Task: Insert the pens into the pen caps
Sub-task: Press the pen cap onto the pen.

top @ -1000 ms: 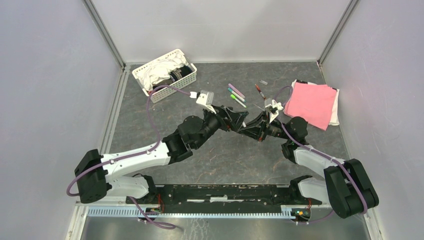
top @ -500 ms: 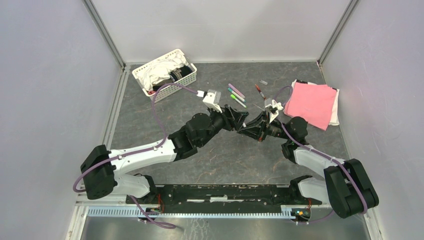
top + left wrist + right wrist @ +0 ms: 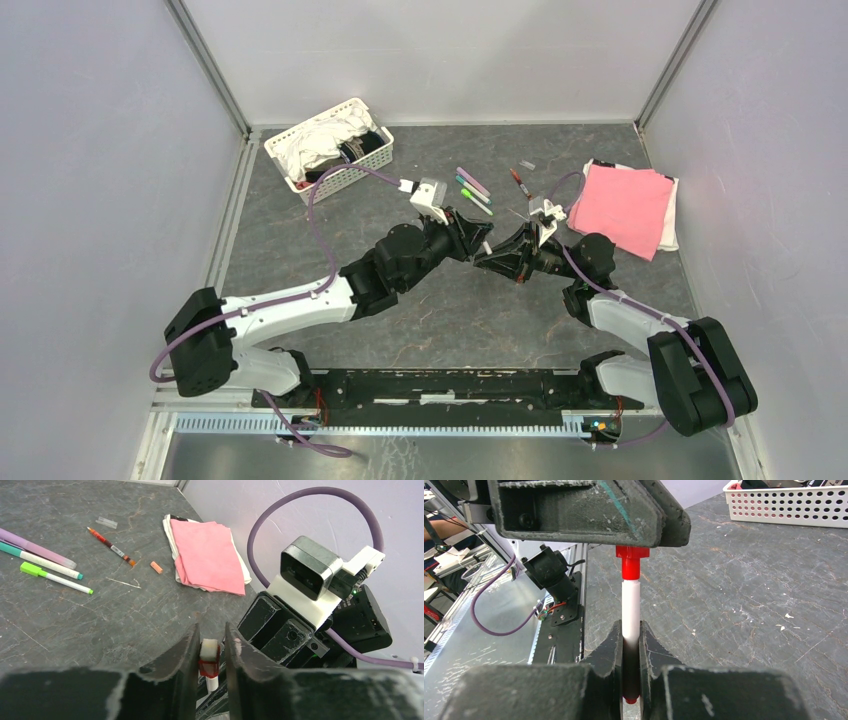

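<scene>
Clenches the pen point(image 3: 630, 605) in the right hand point(image 3: 629, 630), aims its long axis straight into the red cap point(image 3: 632, 562) at the pen's far end, flanked by the left hand point(image 3: 212, 632), grip there impossible to tell.

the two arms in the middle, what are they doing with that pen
The right gripper is clamped on a white pen, holding it up off the table. The pen's red end sits between the fingers of the left gripper; whether they grip it firmly cannot be told. Farther back lie three more pens side by side, plus a thin red-brown pen and a loose orange cap near the pink cloth.
</scene>
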